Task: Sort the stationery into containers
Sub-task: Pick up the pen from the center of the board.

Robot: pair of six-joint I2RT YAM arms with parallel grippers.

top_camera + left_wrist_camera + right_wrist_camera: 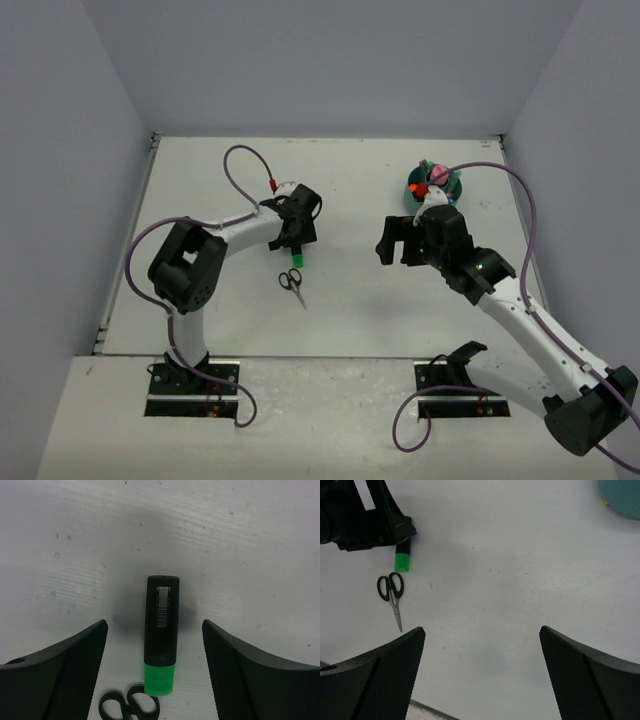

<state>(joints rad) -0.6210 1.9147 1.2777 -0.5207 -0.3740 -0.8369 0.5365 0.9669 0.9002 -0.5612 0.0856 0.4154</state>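
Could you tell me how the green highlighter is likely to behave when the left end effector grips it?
The highlighter looks like a rigid plastic barrel, so it probably won't flex. Its smooth dark body may slip slightly. It lies lengthwise inside the open left end effector, so it should seat squarely rather than roll.

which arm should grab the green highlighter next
Left. The left gripper hangs right over the green highlighter, open jaws either side of it, not touching. The right gripper is open over bare table, well away from it, nearer the teal organizer.
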